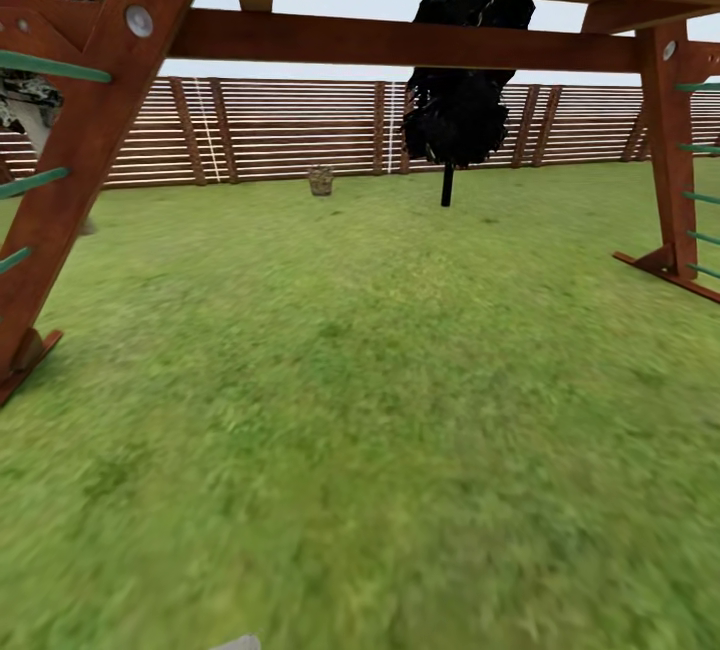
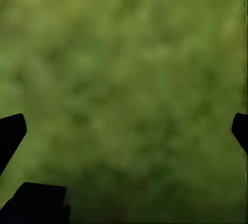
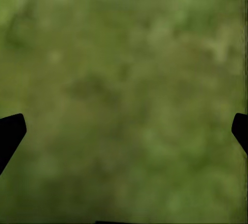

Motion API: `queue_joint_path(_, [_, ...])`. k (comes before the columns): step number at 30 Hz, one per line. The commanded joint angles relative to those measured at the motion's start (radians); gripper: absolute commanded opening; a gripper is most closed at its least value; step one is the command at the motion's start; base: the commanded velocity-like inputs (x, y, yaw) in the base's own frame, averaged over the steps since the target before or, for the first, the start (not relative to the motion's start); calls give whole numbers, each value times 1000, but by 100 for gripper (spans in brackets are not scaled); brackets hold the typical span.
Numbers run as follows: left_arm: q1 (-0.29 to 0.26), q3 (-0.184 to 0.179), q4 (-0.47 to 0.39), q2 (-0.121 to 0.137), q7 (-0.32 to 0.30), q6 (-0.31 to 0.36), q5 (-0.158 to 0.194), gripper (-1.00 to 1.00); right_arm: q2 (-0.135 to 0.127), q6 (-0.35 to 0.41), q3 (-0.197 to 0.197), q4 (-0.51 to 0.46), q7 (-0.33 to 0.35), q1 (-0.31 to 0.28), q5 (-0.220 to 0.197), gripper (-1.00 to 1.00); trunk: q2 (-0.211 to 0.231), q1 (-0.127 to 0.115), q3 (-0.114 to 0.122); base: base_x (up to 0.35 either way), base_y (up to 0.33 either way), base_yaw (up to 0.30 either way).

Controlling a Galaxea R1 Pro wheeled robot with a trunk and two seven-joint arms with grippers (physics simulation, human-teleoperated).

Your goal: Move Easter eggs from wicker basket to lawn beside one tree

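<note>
Left claw: the left gripper (image 2: 124, 128) has its two dark fingertips (image 2: 10, 133) spread wide at opposite sides of the left wrist view, nothing between them but blurred grass.
Right claw: the right gripper (image 3: 124, 128) is just as wide, dark fingertips (image 3: 10, 133) far apart over blurred green ground, holding nothing.
Ground: the broad flat lawn of bright green grass (image 1: 380, 410) runs from the nearest edge of the head view out to the fence.
Overhead frame: a reddish-brown wooden play frame (image 1: 400, 40) spans the top of the head view, with a horizontal beam and slanted legs planted in the grass at the left and right sides; pale green rungs (image 1: 50, 66) stick out of the legs.
Basket: the small brown woven wicker basket (image 1: 320, 180) stands upright on the lawn near its far edge, just in front of the fence and left of the dark tree; too small to tell what it holds.
Dark tree: a thin black-trunked tree with a black crown (image 1: 455, 110) rises from the far lawn, right of the basket and apart from it.
Grey tree: a pale grey trunk with dark blocky leaves (image 1: 30, 120) shows partly behind the left leg of the frame.
Boundary: a slatted brown wooden fence (image 1: 270, 130) closes the far edge of the lawn.
</note>
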Motion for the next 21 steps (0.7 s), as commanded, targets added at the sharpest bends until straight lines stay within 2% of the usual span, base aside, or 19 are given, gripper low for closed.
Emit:
queue_joint_path(1, [0,5,-2,-1,0,7,10,100,-1,-2,2,1,0,0,7,100,0,0,-1,310,-167,0])
queue_joint_path(21, [0,5,-2,-1,0,7,10,100,-3,-2,0,3,-1,-2,10,100,0,0,-1,310,-167,0])
